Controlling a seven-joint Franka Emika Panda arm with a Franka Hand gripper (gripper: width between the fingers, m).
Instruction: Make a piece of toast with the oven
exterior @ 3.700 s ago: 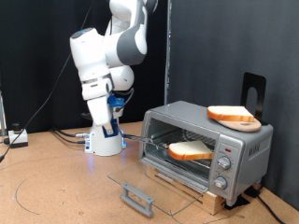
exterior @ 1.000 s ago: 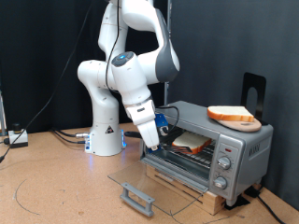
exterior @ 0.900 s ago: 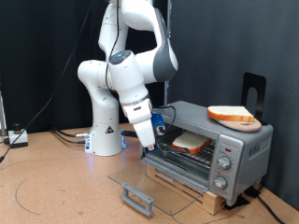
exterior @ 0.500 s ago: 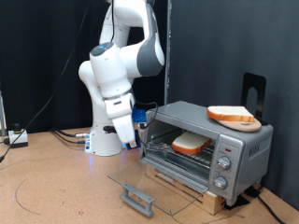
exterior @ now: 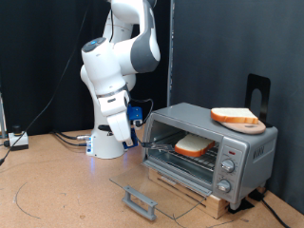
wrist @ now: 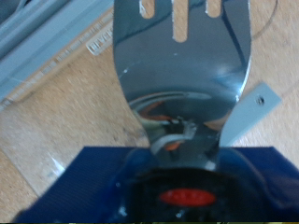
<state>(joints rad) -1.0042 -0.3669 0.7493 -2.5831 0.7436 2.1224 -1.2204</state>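
My fingers [exterior: 128, 138] clamp a shiny slotted spatula [wrist: 182, 70], its blade bare. Since a second ago the arm has pulled back out of the oven [exterior: 209, 152], towards the desk's [exterior: 57, 185] far edge. The piece of toast [exterior: 193, 146] now lies inside on the rack, door [exterior: 152, 186] folded flat. I judge the loading done. Another slice [exterior: 236, 118] sits on the oven's roof.

One oven [exterior: 211, 150], two bread slices [exterior: 194, 146].
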